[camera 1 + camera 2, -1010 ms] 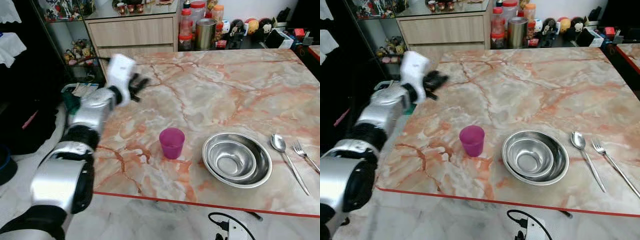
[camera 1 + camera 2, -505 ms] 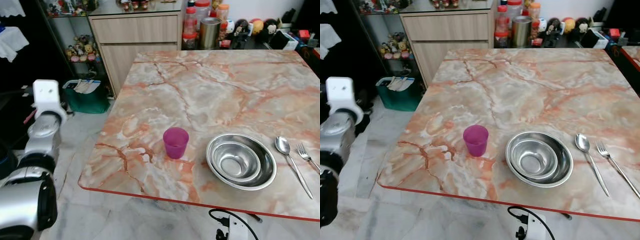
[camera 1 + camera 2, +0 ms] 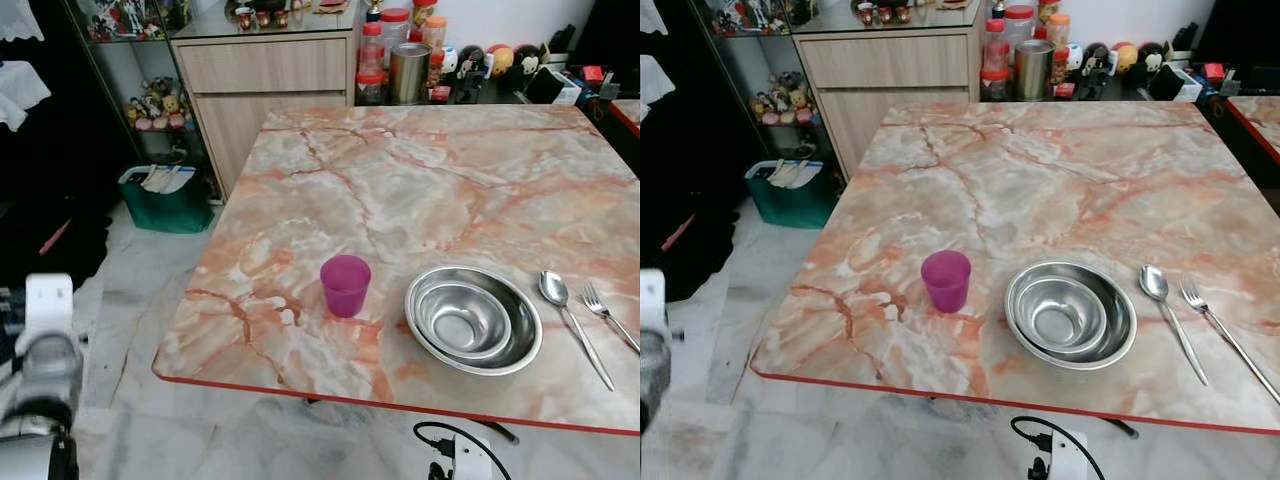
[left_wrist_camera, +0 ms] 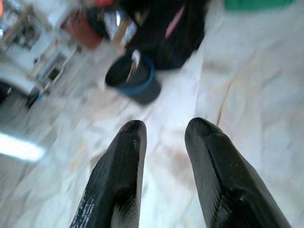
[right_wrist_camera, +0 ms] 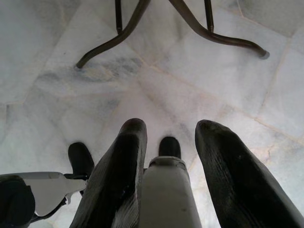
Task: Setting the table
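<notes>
A purple cup [image 3: 345, 285] stands upright near the front of the marble table [image 3: 420, 180]. To its right sit two nested steel bowls [image 3: 473, 320], then a spoon [image 3: 560, 300] and a fork [image 3: 606, 311] lying side by side. My left arm [image 3: 45, 345] hangs low beside the table's front left corner, well away from the cup. In the left wrist view my left gripper [image 4: 166, 124] is open over the pale floor, holding nothing. My right gripper [image 5: 171, 124] is open too, pointing down at the floor tiles.
A wooden cabinet [image 3: 265, 65] stands behind the table, with bottles and a metal canister [image 3: 408, 70] at the table's far edge. A green bin [image 3: 165, 198] sits on the floor to the left. A blue bucket [image 4: 133, 83] and the table legs [image 5: 190, 23] stand on the floor.
My left arm has swung off the table's left side and dropped to hang low at the front left. The cup, bowls, spoon and fork have stayed put.
</notes>
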